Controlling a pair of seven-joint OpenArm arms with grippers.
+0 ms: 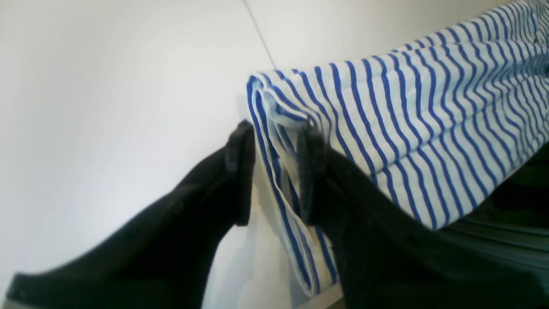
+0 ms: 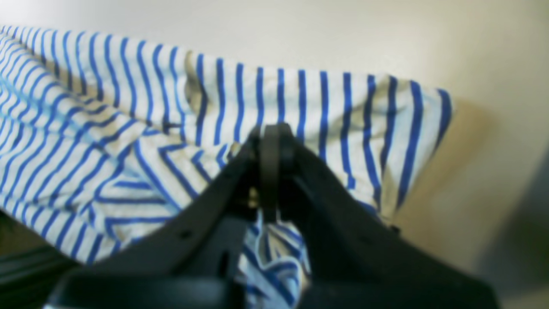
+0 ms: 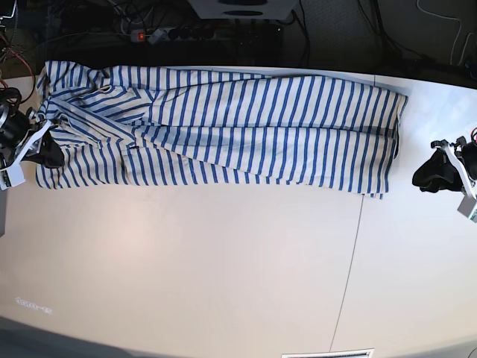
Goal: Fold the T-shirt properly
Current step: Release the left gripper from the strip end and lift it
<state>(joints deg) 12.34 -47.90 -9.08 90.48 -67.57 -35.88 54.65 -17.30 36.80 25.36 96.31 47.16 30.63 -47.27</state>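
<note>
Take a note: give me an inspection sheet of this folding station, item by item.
Surface: white table, one thin seam.
Job's things: striped T-shirt lying lengthwise along the far side, sides folded in.
Clutter: nothing seen.
Grippers: right gripper, jaws shut above the T-shirt's end. Left gripper, jaws either side of a hem in the wrist view, yet apart from the shirt in the base view; grip unclear.
Cables: loose cables and a power strip behind the table.
Surroundings: dark floor beyond the far edge.
</note>
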